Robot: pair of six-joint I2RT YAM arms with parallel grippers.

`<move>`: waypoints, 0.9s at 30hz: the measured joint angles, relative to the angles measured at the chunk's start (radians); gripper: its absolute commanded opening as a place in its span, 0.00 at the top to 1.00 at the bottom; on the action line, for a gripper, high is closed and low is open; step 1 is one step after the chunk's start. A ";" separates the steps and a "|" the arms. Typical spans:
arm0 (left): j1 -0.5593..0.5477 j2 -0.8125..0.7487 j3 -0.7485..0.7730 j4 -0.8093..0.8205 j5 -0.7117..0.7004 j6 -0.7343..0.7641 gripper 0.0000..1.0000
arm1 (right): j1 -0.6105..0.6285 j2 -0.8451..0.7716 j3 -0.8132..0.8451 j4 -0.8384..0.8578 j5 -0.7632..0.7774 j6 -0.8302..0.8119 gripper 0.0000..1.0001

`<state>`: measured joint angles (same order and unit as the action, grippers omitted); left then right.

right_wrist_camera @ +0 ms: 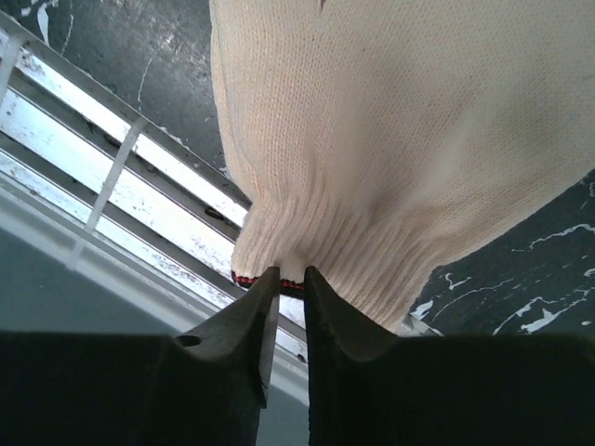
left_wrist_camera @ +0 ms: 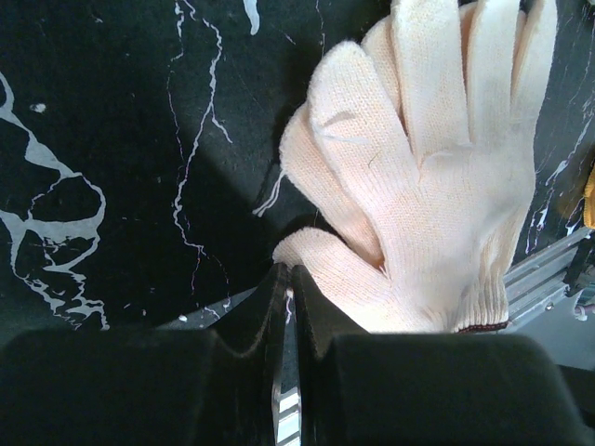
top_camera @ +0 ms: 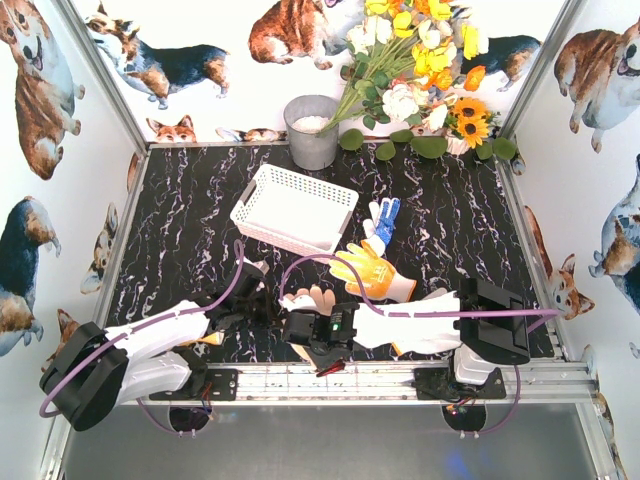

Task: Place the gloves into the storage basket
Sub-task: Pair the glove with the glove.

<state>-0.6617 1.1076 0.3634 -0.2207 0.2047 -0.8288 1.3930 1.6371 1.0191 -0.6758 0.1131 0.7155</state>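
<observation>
A cream glove (top_camera: 312, 297) with a red-trimmed cuff lies near the table's front edge, fingers spread (left_wrist_camera: 437, 177). My right gripper (right_wrist_camera: 286, 277) is slightly open at its cuff (right_wrist_camera: 325, 251), the red trim between the tips. My left gripper (left_wrist_camera: 288, 271) is shut with nothing in it, its tips against the glove's thumb. An orange-yellow glove (top_camera: 372, 270) and a white glove with a blue palm (top_camera: 382, 220) lie right of the white lattice storage basket (top_camera: 262, 190), which stands tilted at mid-table.
A grey metal bucket (top_camera: 312, 132) and a bunch of flowers (top_camera: 420, 70) stand at the back. An aluminium rail (top_camera: 340, 380) runs along the near edge at the cream glove's cuff. Printed walls close in both sides.
</observation>
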 measured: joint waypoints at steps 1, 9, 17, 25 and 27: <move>0.000 -0.001 0.000 0.000 0.000 0.000 1.00 | 0.004 0.000 0.001 -0.004 0.005 -0.003 0.72; 0.000 -0.002 -0.003 0.003 0.000 0.000 1.00 | 0.029 0.018 0.014 -0.013 0.019 -0.031 0.59; 0.000 -0.002 -0.003 0.004 0.000 0.000 1.00 | 0.035 0.044 0.018 -0.010 0.025 -0.044 0.73; 0.000 -0.001 -0.003 0.005 0.001 0.000 1.00 | 0.035 0.049 0.022 -0.023 0.047 -0.039 0.87; 0.000 0.000 -0.003 0.007 0.001 0.000 1.00 | 0.035 0.045 0.023 -0.029 0.049 -0.035 0.88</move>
<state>-0.6613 1.1080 0.3603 -0.2134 0.2058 -0.8291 1.4281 1.6817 1.0416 -0.7044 0.1623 0.6800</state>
